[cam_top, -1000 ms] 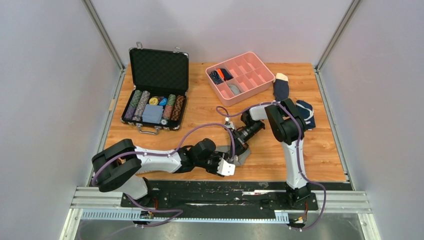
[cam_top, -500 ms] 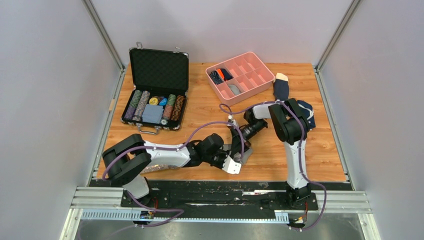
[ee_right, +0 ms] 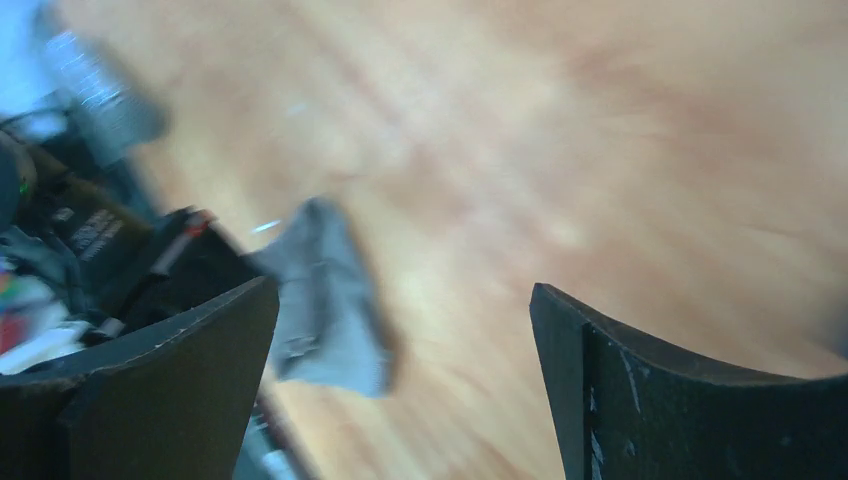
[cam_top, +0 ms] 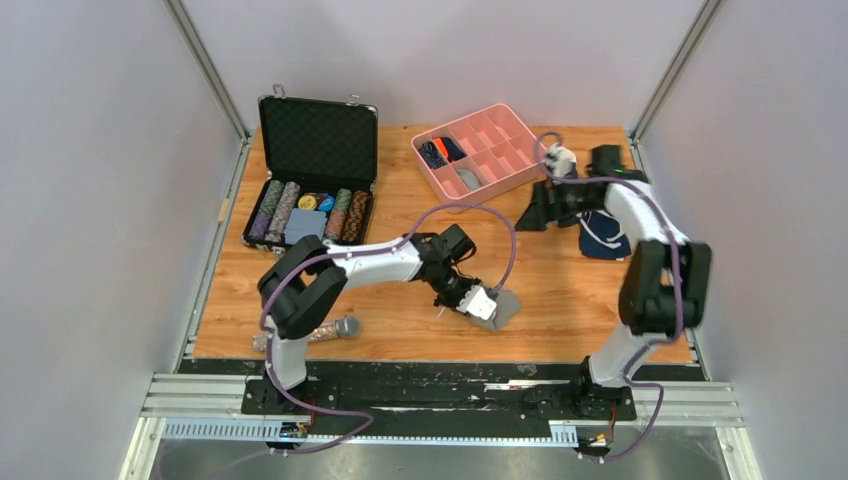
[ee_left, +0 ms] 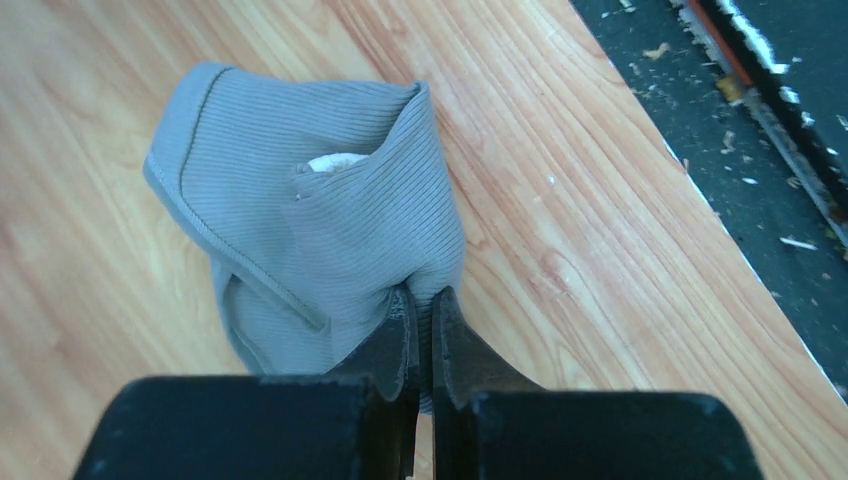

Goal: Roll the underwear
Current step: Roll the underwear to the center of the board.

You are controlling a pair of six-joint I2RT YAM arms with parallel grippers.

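Note:
The underwear [ee_left: 300,220] is a grey ribbed cloth, folded into a loose bundle on the wooden table, with a pale patch showing in its fold. My left gripper [ee_left: 425,300] is shut on the bundle's near edge, cloth pinched between its jaws. From above, the underwear [cam_top: 505,306] lies near the table's front edge with the left gripper [cam_top: 487,303] on it. My right gripper [cam_top: 528,216] is open and empty, well away at the back right. Its blurred wrist view shows the right gripper [ee_right: 400,292] with wide jaws and the underwear [ee_right: 325,295] far off.
An open case of poker chips [cam_top: 310,190] stands at the back left. A pink divided tray [cam_top: 436,180] with small items sits at the back centre. A navy garment [cam_top: 603,238] lies under the right arm. A silvery object [cam_top: 333,328] lies by the front left edge.
My right gripper opened, let go of the underwear and swung away to the back right. My left gripper shut on the cloth and shifted right with it.

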